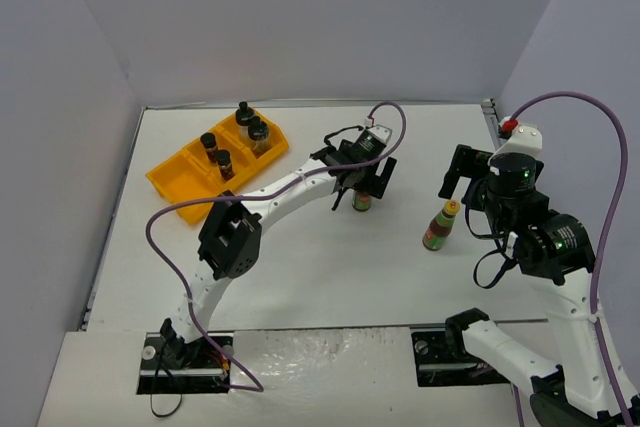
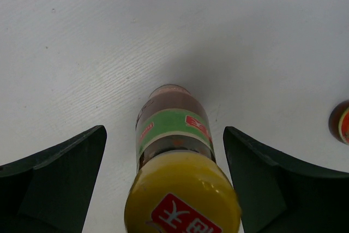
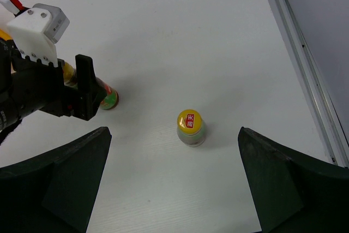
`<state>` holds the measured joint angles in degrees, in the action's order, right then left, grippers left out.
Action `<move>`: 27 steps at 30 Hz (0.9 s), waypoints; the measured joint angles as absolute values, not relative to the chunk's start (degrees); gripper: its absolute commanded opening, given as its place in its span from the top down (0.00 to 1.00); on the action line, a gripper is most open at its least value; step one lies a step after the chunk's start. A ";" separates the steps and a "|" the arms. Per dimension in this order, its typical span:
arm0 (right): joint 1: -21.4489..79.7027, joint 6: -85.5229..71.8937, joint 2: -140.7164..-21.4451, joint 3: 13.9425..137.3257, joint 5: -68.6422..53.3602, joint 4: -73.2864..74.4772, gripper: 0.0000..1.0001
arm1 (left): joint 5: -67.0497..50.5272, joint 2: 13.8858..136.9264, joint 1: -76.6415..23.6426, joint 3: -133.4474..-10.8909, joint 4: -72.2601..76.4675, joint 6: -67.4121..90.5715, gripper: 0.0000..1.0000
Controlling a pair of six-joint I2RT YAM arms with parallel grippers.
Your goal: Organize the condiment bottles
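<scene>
A slim sauce bottle [image 1: 362,203] with a yellow cap and red-green label stands mid-table. My left gripper [image 1: 361,185] is open and straddles it. In the left wrist view the bottle [image 2: 175,135] stands between the two fingers [image 2: 60,175] without touching them. A second sauce bottle [image 1: 439,226] stands to the right, and it also shows in the right wrist view [image 3: 191,127]. My right gripper [image 1: 462,169] is open and empty above and behind it. Two tiny spice jars [image 1: 217,152] and two wider black-lidded jars [image 1: 251,122] stand in the orange tray [image 1: 172,182].
The orange tray lies at the back left of the white table. Grey walls close the back and both sides. A metal rail [image 1: 492,119] runs along the table's right edge. In the right wrist view the left arm's gripper [image 3: 52,94] shows over the first bottle [image 3: 109,100].
</scene>
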<state>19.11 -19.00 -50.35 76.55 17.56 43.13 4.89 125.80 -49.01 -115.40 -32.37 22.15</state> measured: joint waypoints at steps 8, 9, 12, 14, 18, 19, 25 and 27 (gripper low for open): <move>19.11 -18.78 -50.34 76.48 17.56 43.13 0.00 | 4.75 124.14 -49.01 -107.14 -25.80 22.21 0.17; 19.11 -18.77 -50.33 76.45 17.56 43.12 0.00 | 4.75 123.48 -49.01 -105.83 -24.76 22.20 0.17; 19.11 -18.74 -50.21 76.30 17.56 43.15 0.00 | 4.75 121.91 -49.01 -102.91 -22.41 22.16 0.17; 19.11 -18.74 -50.10 76.27 17.56 43.15 0.00 | 4.75 121.60 -49.01 -102.25 -21.44 22.15 0.17; 19.11 -18.63 -49.82 76.27 17.56 43.13 0.00 | 4.70 121.44 -49.01 -101.73 -18.81 21.95 0.17; 19.11 -18.57 -49.79 76.27 17.56 43.13 0.00 | 4.63 121.31 -49.01 -101.44 -18.24 21.85 0.17; 19.11 -18.36 -49.76 76.20 17.56 43.13 0.00 | 4.29 119.93 -49.01 -99.49 -15.88 21.48 0.17; 19.11 -18.35 -49.76 76.06 17.54 43.13 0.00 | 4.25 119.30 -49.01 -98.96 -15.24 21.36 0.17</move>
<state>19.11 -18.35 -49.76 76.06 17.54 43.13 4.25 119.30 -49.01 -98.96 -15.24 21.36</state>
